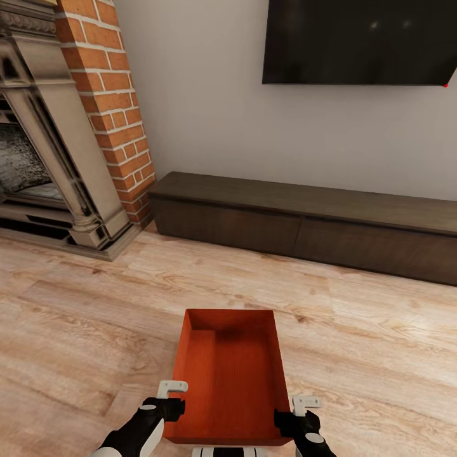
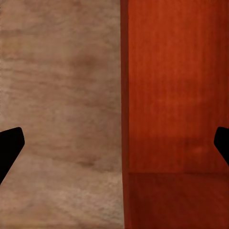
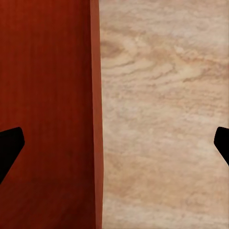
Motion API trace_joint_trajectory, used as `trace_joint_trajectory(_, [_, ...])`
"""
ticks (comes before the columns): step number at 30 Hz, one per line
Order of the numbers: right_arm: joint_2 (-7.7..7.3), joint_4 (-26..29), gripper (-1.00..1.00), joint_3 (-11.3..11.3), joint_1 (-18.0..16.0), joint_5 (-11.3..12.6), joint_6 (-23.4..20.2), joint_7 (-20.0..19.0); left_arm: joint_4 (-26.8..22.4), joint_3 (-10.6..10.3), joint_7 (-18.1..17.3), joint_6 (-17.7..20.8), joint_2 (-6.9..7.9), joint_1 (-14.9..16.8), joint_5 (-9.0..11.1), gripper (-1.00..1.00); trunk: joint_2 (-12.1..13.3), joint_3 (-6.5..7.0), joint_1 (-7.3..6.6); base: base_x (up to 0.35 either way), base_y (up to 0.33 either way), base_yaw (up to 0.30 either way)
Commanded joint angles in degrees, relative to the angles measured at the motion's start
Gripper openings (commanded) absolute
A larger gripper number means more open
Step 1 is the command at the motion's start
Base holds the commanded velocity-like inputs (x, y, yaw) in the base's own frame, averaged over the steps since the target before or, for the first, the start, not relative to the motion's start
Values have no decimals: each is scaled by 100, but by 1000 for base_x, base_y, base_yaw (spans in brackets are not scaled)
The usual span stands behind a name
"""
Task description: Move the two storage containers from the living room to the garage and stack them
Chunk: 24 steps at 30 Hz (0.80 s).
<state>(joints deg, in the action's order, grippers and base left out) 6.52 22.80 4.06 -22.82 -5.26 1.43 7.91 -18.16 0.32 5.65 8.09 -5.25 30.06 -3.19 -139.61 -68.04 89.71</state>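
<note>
We see the living room's light wood floor [image 1: 76,317], a brick fireplace [image 1: 108,101], a black TV [image 1: 362,38] and a long dark cabinet [image 1: 304,219]. One orange-red storage container [image 1: 228,381] sits low in front of us, between both arms. The left gripper [image 2: 114,143] and right gripper [image 3: 114,143] each straddle a side wall with fingers wide apart, not clamping it.

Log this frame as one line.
room: living room | bin: on wood floor, empty | left gripper: open, straddling bin's left wall | right gripper: open, straddling right wall | lift: not yet
</note>
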Motion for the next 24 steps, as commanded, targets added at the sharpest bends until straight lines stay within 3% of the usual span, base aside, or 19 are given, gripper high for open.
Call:
trace_joint_trajectory(1, [7, -3, 100, 42, -3, -55, 15, 0, -12, 3, 15, 35, -2, -1, -33, 100, -2, -4, -1, 0, 0, 0])
trace_joint_trajectory(4, [7, -3, 100, 42, -3, -55, 15, 0, -12, 2, 15, 35, -2, -1, -33, 100, -2, -4, -1, 0, 0, 0])
trace_joint_trajectory(5, [7, -3, -100, 42, -3, -55, 15, 0, -12, 3, 15, 35, -2, -1, -33, 100, -2, -4, -1, 0, 0, 0])
trace_joint_trajectory(6, [7, -3, -100, 42, -3, -55, 15, 0, -10, 3, 18, 36, -2, -1, -28, -100, -2, -4, -1, 0, 0, 0])
trace_joint_trajectory(24, [7, -3, -100, 42, -3, -38, 15, 0, -3, 3, 33, 30, -2, -1, -43, -100, -2, -4, -1, 0, 0, 0])
